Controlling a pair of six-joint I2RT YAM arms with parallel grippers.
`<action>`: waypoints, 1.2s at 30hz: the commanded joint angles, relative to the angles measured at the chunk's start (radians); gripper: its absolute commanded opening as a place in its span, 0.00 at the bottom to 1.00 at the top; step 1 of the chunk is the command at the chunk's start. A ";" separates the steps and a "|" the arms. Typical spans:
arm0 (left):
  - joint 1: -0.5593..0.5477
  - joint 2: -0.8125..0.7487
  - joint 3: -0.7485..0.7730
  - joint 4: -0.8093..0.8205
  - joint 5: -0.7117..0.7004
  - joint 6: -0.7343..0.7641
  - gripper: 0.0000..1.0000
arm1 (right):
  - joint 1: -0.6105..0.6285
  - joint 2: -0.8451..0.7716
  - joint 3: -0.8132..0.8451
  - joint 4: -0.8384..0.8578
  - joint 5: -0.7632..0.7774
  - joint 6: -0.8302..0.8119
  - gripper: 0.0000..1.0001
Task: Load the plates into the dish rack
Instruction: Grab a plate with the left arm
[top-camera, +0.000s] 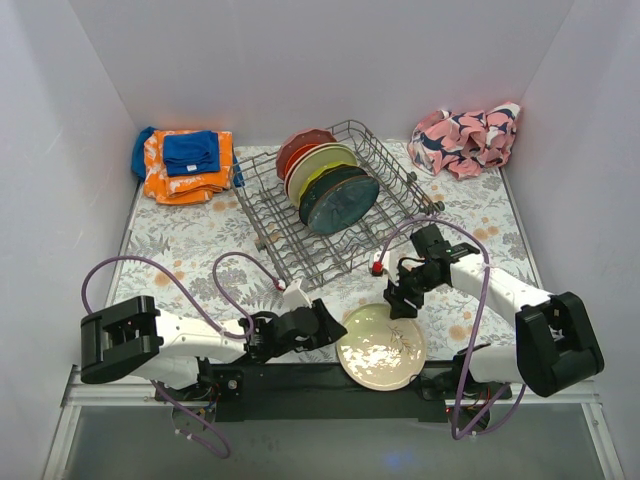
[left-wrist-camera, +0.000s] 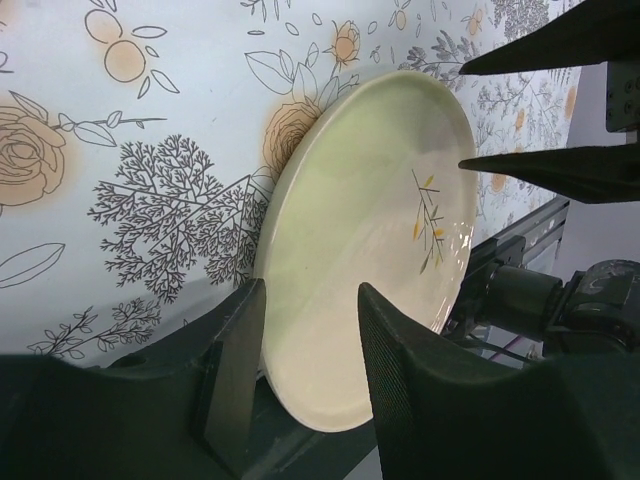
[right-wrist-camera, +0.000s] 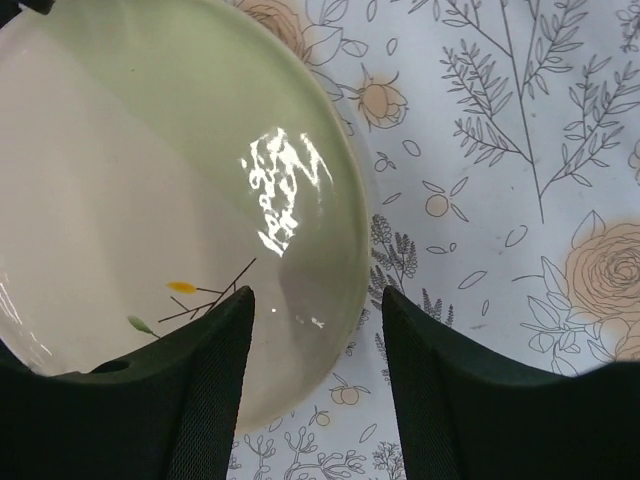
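A cream plate with a twig mark (top-camera: 381, 346) lies on the flowered tablecloth near the front edge. My left gripper (top-camera: 340, 335) is open, and the plate's left rim (left-wrist-camera: 330, 300) stands between its fingers (left-wrist-camera: 235, 360). My right gripper (top-camera: 403, 300) is open above the plate's far rim (right-wrist-camera: 300, 230), one finger over the plate and the other over the cloth. The grey wire dish rack (top-camera: 400, 180) stands at the back centre. Several plates (top-camera: 335, 190) stand upright in it: red, cream, yellow-green and dark teal.
Folded orange and blue cloths (top-camera: 185, 163) lie at the back left. A crumpled pink and navy cloth (top-camera: 465, 138) lies at the back right. White walls close in three sides. A black bar (top-camera: 300, 385) runs along the table's front edge.
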 joint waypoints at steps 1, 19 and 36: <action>-0.007 -0.017 0.049 -0.091 -0.017 0.042 0.40 | 0.011 -0.017 0.067 -0.069 -0.067 -0.134 0.60; -0.007 0.015 0.091 -0.208 0.102 0.135 0.41 | 0.083 -0.006 0.158 -0.108 0.010 -0.093 0.61; -0.006 0.181 0.218 -0.329 0.088 0.135 0.22 | 0.024 -0.020 0.016 -0.048 0.073 -0.004 0.57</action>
